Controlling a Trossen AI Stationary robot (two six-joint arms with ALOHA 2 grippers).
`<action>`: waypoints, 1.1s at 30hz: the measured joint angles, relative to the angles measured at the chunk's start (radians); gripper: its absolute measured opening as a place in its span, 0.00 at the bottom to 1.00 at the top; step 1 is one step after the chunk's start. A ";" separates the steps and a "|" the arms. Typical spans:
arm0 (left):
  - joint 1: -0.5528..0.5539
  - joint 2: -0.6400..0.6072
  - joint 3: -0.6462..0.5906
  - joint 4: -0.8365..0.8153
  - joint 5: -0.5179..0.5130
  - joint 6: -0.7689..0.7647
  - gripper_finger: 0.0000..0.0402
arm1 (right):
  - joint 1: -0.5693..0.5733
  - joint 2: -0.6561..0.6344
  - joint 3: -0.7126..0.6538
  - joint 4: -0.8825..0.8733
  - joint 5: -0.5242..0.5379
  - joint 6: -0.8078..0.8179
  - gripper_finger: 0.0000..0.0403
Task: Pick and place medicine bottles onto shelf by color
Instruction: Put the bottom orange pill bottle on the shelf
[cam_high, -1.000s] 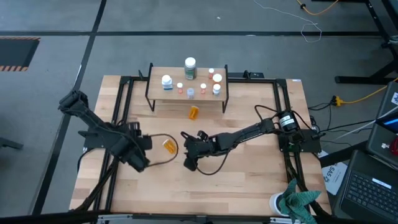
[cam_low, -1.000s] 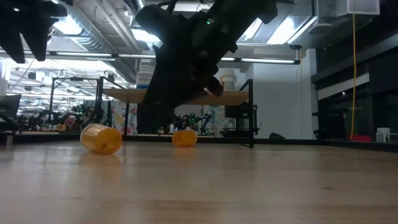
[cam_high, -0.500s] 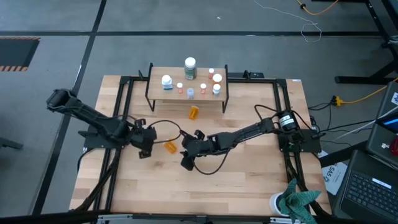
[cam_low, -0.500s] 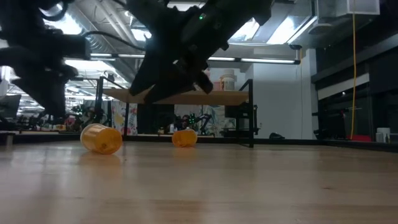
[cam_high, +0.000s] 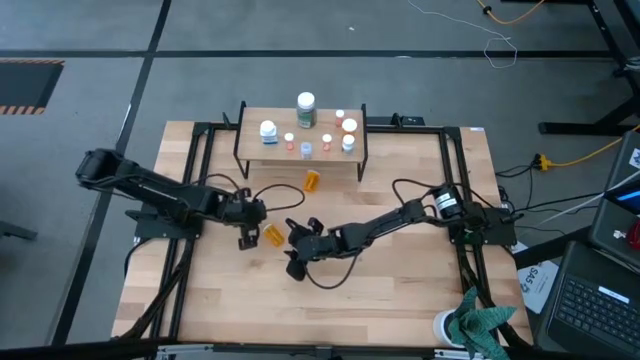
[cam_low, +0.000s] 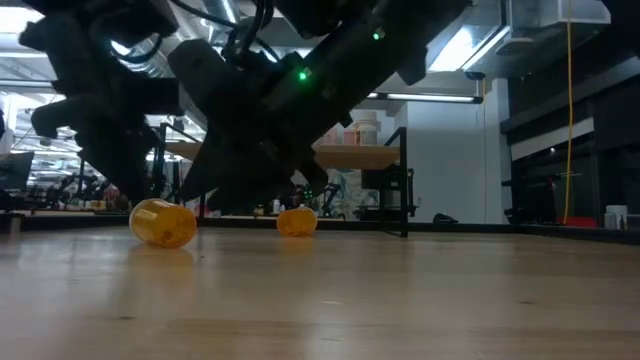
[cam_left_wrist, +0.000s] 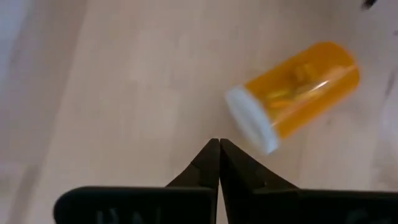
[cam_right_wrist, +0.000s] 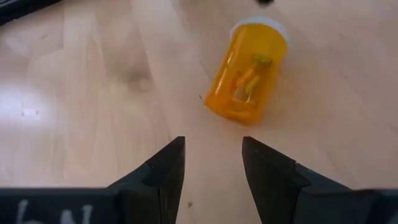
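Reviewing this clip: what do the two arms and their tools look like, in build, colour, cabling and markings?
Both arms are dark, jointed links with black cables looping loose beside them. The left tool ends in two black wedge-shaped fingers tapering to points; the right tool has matching black fingers, with pale lettering on its body. A white band rings the right arm, and a green light glows in the low view.

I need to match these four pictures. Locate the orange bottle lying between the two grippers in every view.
High view: orange bottle lies on its side between the left gripper and the right gripper.
Low view: at left, on the tabletop.
Left wrist view: upper right, white cap toward the shut fingertips.
Right wrist view: top centre, cap away from the parted fingers.
Shared landmark: its white cap.
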 joint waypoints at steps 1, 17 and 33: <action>0.007 0.013 0.000 0.022 0.021 0.003 0.00 | 0.000 0.005 0.000 0.014 0.001 0.000 0.40; 0.018 0.075 0.025 0.133 0.087 0.000 0.00 | -0.045 0.022 0.000 0.016 0.009 -0.023 0.40; -0.036 0.075 0.210 0.099 0.104 0.050 0.00 | -0.061 0.022 0.000 -0.018 0.015 -0.029 0.40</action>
